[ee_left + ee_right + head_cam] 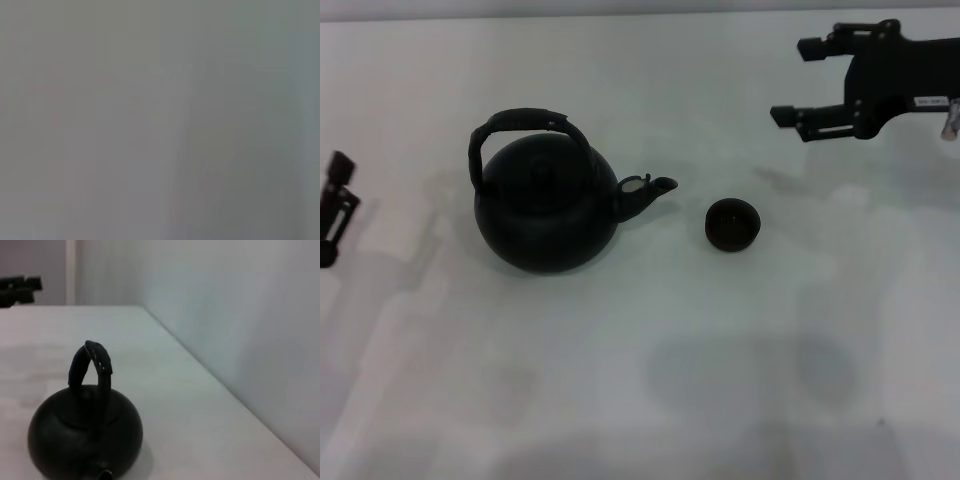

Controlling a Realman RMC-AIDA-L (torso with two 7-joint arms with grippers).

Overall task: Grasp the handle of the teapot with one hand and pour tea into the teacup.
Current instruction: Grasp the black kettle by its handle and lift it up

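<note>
Head view: teapot upright on surface, spout facing teacup just beside, ready to pour; right pincer apart, far off; left pincer moving, state unclear

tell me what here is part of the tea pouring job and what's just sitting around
Part of the job:
- teapot
- its handle
- teacup, beside the spout
- right gripper, open, above the far right of the table
- left gripper, moving at the left edge

Just around:
- white table
</note>
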